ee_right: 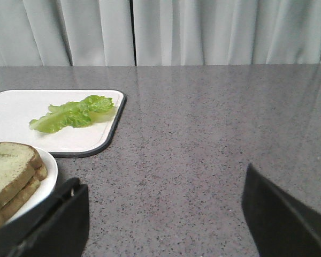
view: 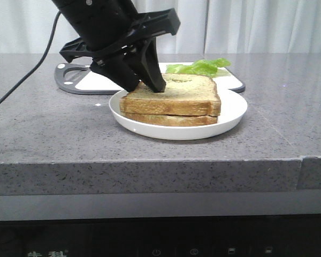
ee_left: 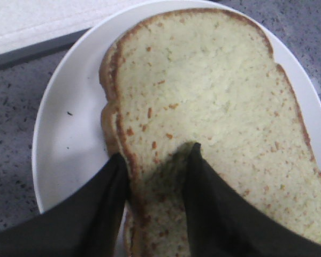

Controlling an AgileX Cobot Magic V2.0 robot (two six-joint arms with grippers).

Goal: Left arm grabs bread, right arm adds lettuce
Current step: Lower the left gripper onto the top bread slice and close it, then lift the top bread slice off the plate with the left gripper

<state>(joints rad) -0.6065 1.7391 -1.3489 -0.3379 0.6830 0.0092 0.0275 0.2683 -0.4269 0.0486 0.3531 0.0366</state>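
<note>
Front view: the left arm (view: 96, 24) reaches down from the upper left, and its end effector (view: 144, 81) has its two wedge fingers at the near left corner of the bread (view: 174, 96). That slice lies on top of a second slice (view: 176, 119), both on a white plate (view: 231, 113) on the grey counter (view: 69, 139). Behind the plate, the lettuce (view: 200, 67) lies on a white cutting board (view: 96, 81).

Left wrist view: one finger (ee_left: 214, 209) presses on the top face of the bread (ee_left: 214, 107), while the other (ee_left: 91, 214) sits at the outer crust edge, so the left end effector (ee_left: 155, 206) is partly closed, pinching the slice's corner over the plate (ee_left: 69, 139).

Right wrist view: the right end effector (ee_right: 166, 219) hangs wide open above bare counter (ee_right: 203, 134), holding nothing. The lettuce (ee_right: 75, 113) rests on the cutting board (ee_right: 21, 107), well apart from it; the stacked bread (ee_right: 8, 166) and plate (ee_right: 45, 179) show at the edge.
</note>
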